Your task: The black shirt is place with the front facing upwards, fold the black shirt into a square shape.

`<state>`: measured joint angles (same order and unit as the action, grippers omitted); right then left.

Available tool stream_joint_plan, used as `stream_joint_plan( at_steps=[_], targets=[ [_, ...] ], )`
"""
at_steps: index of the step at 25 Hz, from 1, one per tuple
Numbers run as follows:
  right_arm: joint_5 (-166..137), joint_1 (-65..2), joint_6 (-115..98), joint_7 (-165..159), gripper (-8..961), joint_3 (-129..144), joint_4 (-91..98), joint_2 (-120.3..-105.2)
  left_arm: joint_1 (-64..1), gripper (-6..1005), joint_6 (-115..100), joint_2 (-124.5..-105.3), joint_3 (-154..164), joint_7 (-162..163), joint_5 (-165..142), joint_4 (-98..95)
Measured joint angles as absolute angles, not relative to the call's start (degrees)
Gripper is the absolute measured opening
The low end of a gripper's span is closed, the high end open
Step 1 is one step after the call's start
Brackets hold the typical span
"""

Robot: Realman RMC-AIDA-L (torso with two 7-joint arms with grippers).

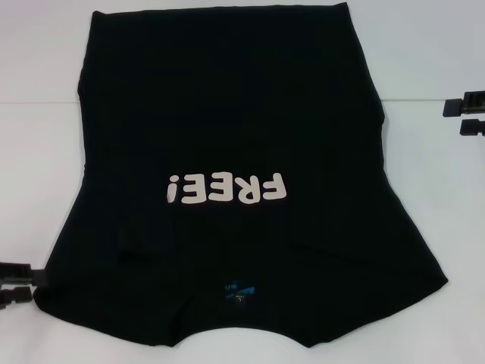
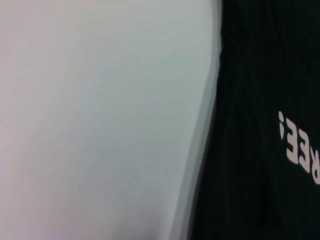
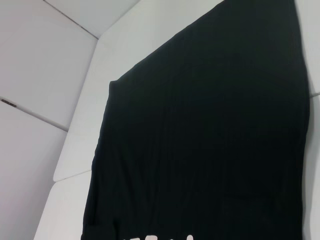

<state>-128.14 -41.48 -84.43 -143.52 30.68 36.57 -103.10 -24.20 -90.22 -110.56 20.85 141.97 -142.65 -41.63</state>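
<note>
Left claw point(image 1: 17, 277) sits low at the left frame edge, touching the sleeve of the black cotton T-shirt point(image 1: 235, 136) spread front-up on the white worktop point(image 1: 38, 91); right claw point(image 1: 464, 115) waits at the right edge, apart from the cloth. Likely both flank it to take the sides. Both claws are partly spread. Only the head view shows the small blue neck label point(image 1: 239, 292).

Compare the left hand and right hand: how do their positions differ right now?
The left hand sits low at the near left edge, beside the black shirt's shoulder; the right hand sits farther out, clear of its right side. Both hover at the margins, holding nothing.
</note>
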Motion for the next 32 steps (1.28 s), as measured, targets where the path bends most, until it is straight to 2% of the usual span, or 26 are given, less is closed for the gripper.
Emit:
stream_joint_plan(
  at_steps=[13, 24, 32],
  targets=[
    [-128.1, -41.3, -84.3, -143.5, 667, 30.7, 36.5, -103.00, -25.3, 466, -88.2, -111.26, 23.2, 142.5, -142.7, -40.9],
    [-128.1, -41.2, -84.4, -143.2, 667, 30.6, 36.4, -103.10, -23.8, 466, -87.9, -111.29, 22.8, 143.0, -142.7, -43.4],
    [-128.1, -41.0, -84.4, -143.2, 666, 30.5, 36.4, -103.07, -24.4, 467, -86.1, -112.25, 24.9, 143.0, -142.8, -42.9]
  ],
)
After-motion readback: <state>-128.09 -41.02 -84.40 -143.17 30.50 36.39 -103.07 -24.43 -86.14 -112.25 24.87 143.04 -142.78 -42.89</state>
